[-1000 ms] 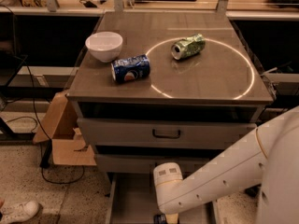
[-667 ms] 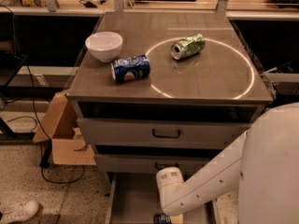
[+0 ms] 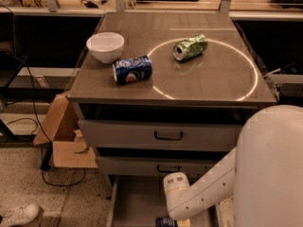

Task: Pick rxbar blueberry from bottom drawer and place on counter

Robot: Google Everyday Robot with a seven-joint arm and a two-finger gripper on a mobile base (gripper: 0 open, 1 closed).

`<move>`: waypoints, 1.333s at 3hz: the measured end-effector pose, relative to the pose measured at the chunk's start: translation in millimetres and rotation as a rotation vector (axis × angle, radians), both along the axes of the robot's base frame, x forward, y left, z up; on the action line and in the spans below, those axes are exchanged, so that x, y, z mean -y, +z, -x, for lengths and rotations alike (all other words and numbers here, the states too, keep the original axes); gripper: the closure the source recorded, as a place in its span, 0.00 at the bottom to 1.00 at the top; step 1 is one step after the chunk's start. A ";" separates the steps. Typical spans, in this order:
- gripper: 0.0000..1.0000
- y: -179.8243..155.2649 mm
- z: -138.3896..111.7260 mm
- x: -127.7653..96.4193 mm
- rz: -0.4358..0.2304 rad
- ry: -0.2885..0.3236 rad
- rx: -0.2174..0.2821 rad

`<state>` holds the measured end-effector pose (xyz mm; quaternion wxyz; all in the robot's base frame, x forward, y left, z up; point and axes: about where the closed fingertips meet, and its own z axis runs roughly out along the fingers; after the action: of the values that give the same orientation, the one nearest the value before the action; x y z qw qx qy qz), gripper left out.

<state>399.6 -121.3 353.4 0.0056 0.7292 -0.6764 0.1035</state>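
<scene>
The bottom drawer [image 3: 135, 202] is pulled open, and its plain grey inside shows at the bottom of the view. My white arm reaches down into it, with the wrist [image 3: 176, 189] over the drawer's middle. My gripper hangs below the wrist, past the bottom edge of the picture. A small dark-blue piece with pale marks, seemingly the rxbar blueberry [image 3: 165, 221], lies in the drawer right under the wrist, cut off by the edge. The counter [image 3: 208, 74] with its white circle is above.
On the counter stand a white bowl [image 3: 105, 46], a dented blue Pepsi can [image 3: 132, 69] on its side and a crushed green can [image 3: 190, 47] inside the circle. The two upper drawers are shut. A cardboard box [image 3: 66, 136] sits on the floor at the left.
My arm's large upper part has grown in view at the right. The wrist has sunk slightly lower into the bottom drawer. The counter items have not moved.
</scene>
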 end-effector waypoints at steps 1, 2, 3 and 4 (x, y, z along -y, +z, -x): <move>0.00 -21.4 10.3 -7.7 -0.021 0.004 -0.032; 0.00 -71.7 14.6 -43.0 -0.030 0.012 -0.072; 0.00 -73.6 16.1 -43.5 -0.030 0.012 -0.077; 0.00 -88.6 15.9 -49.3 -0.053 0.006 -0.073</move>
<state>383.7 -72.0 264.8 0.0108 0.7345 -0.6760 0.0589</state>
